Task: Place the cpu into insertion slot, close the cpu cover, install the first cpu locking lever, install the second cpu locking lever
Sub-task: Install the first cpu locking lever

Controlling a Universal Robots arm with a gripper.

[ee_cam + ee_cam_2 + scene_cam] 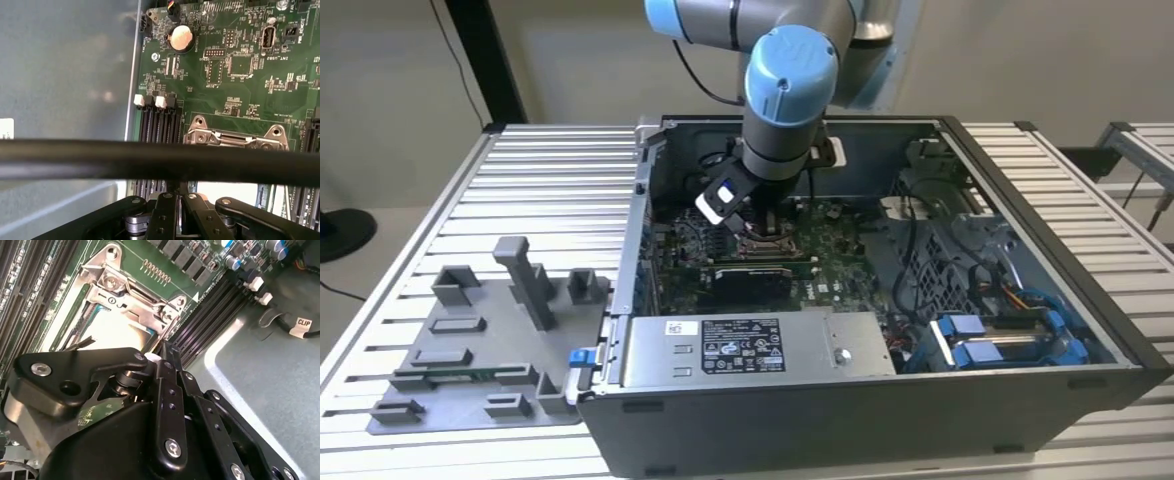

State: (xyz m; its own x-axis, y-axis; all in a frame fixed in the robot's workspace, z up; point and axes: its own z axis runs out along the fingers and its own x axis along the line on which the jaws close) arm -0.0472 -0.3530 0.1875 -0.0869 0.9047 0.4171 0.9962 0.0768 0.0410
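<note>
**Arm working inside an open case [1067,300] on a slatted tabletop [547,190].** The gripper [754,226] hangs directly over the slot [781,241]. This posture looks suited to working the socket's hardware rather than to fetching a part.

In the second wrist view its fingers [169,385] are drawn together with nothing seen between them. Their tips are just beside the slot's edge.

The cpu [112,332] appears as the bright plate inside the slot. The cover [135,300] lies flat over it as a frame, so the chip is judged seated and held down by that frame. A thin lever [82,343] rises beside the slot on the gripper's side and is apparently not yet latched.

**Writing:**
- A white printed label [740,345] sits on a metal box well apart from the slot.
- A small white tag [303,322] is on a cable near the slot.
- Fine white lettering covers the board [200,107] around the slot.

None of this print is transcribed here.
</note>
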